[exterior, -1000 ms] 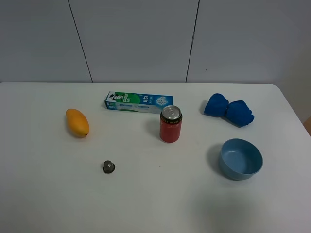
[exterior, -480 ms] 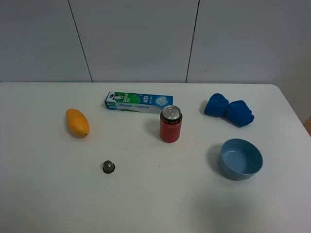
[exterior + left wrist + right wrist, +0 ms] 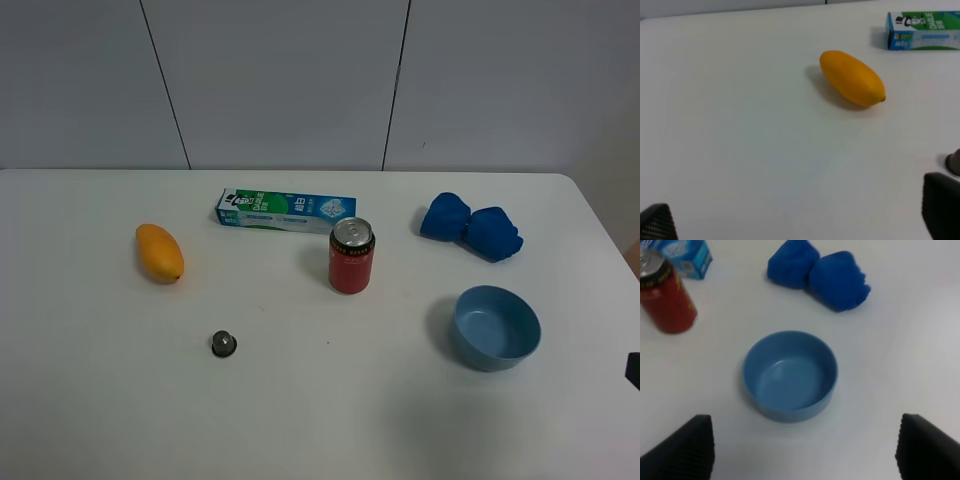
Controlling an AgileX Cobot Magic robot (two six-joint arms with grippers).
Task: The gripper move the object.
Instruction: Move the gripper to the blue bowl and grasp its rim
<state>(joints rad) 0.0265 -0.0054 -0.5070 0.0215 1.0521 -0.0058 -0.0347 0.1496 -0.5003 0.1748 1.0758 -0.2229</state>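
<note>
An orange mango [image 3: 159, 253] lies at the table's left; it also shows in the left wrist view [image 3: 852, 78]. My left gripper [image 3: 800, 220] is open and empty, short of the mango and of a small metal cap [image 3: 954, 162]. A blue bowl [image 3: 494, 327] stands empty at the right, also in the right wrist view [image 3: 790, 374]. My right gripper [image 3: 805, 450] is open and empty, just short of the bowl. A red can [image 3: 351, 256] stands upright mid-table. A dark bit of the right arm [image 3: 633, 370] shows at the exterior view's right edge.
A green-blue toothpaste box [image 3: 286, 210] lies behind the can. A crumpled blue cloth [image 3: 470, 227] lies behind the bowl. The small metal cap [image 3: 224, 344] sits in front of the mango. The table's right edge [image 3: 610, 240] runs close to the bowl.
A dark bit of the right arm has come into the exterior view at the right edge. The objects on the table have not moved.
</note>
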